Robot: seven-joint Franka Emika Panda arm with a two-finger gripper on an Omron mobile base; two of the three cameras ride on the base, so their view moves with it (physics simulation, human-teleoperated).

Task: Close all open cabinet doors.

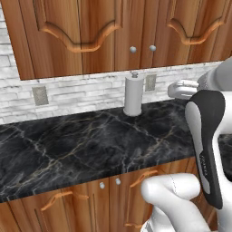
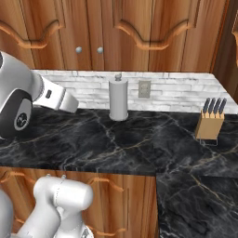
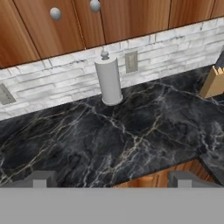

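The upper cabinet doors (image 1: 77, 36) (image 2: 153, 28) are reddish-brown wood with arch mouldings, and they lie flush above the white brick backsplash. Two round silver knobs (image 1: 132, 49) (image 3: 55, 13) meet at the centre seam. Under the counter, lower cabinet doors (image 1: 63, 208) with small knobs (image 1: 102, 185) also look shut. At the far right edge of the right base view a darker wood panel (image 2: 231, 46) stands at an angle; I cannot tell if it is an open door. My gripper (image 3: 112, 179) is open and empty, hovering over the counter's front edge and facing the backsplash.
A black marble counter (image 1: 68, 145) runs along the wall and turns forward at the right (image 2: 200, 200). A white paper towel roll (image 1: 133, 95) (image 3: 108, 81) stands by a wall outlet (image 1: 150, 82). A wooden knife block (image 2: 210, 122) sits to the right. My arm (image 1: 206, 149) rises at the right.
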